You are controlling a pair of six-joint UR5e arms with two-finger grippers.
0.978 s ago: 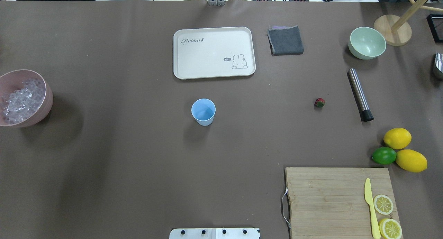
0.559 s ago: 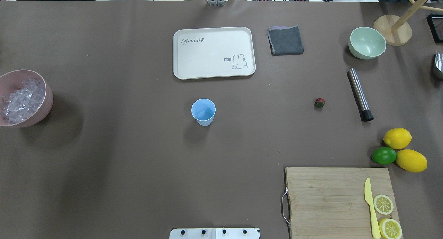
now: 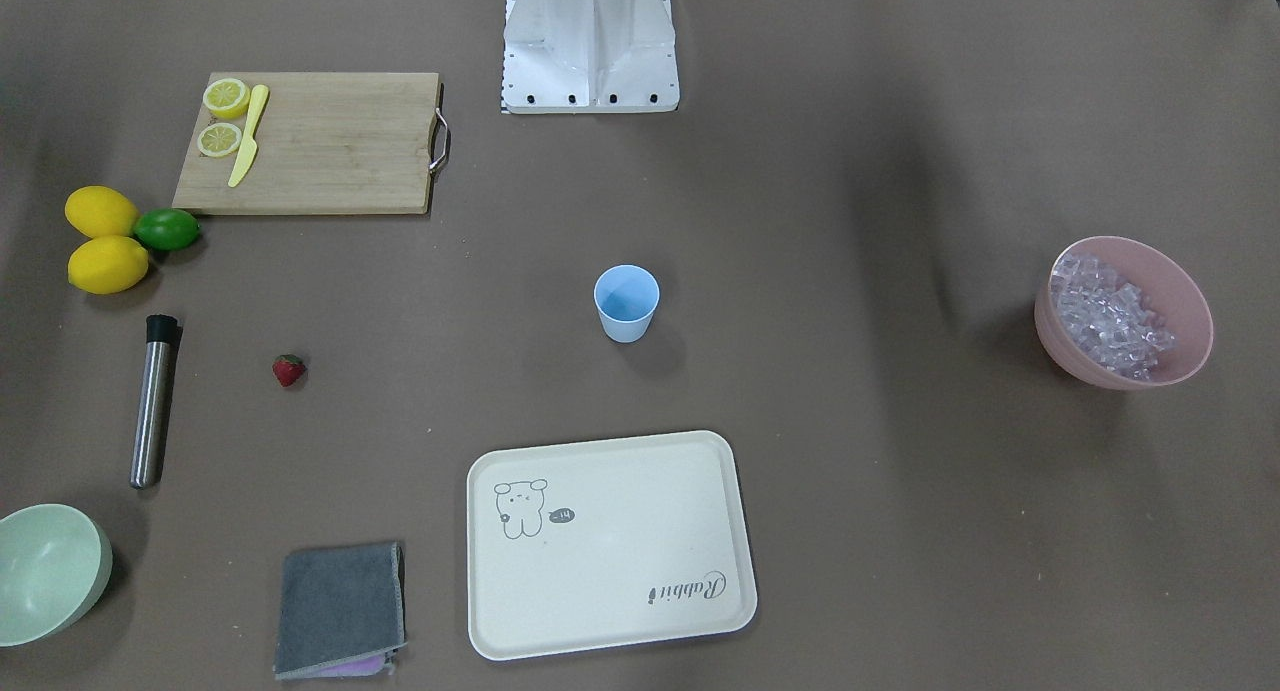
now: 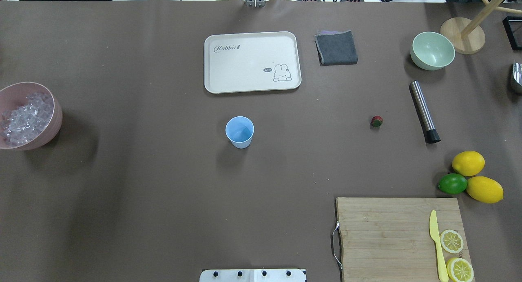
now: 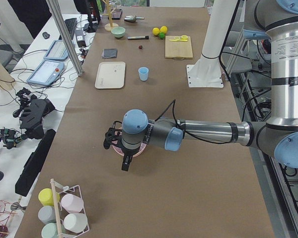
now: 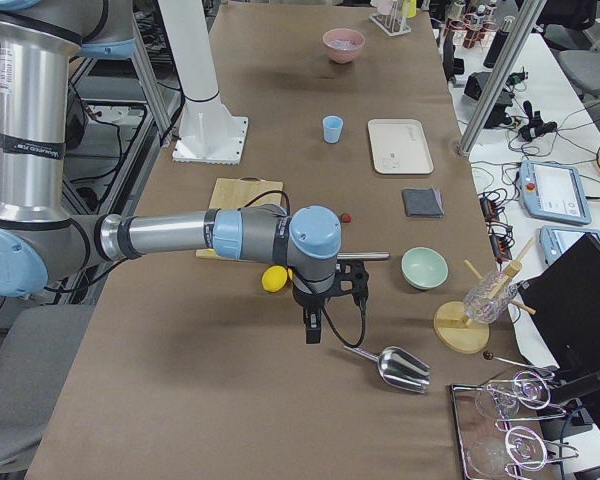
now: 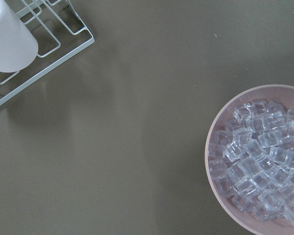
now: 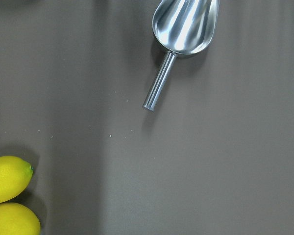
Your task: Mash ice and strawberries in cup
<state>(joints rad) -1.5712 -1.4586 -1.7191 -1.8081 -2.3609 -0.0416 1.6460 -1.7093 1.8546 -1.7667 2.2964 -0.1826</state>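
Here the light-blue cup (image 4: 240,141) stands upright and empty near the middle of the worktop (image 4: 142,192), just on the robot's side of the cream tray (image 4: 248,41). The strawberry (image 4: 376,121) lies on the bare worktop well to the cup's right, near the steel rod (image 4: 423,110) but apart from it. The ice (image 4: 25,119) is heaped in the pink bowl (image 4: 57,121) at the worktop's left edge. The left end effector (image 5: 125,162) hangs over that bowl, pointing down; it holds nothing, but it shows only from the side, so I cannot tell how far it is open. The right end effector (image 6: 313,326) hovers near the worktop's right end, above bare surface between two lemons (image 8: 7,178) and a metal scoop (image 8: 183,24); it is empty, and its opening likewise cannot be told.
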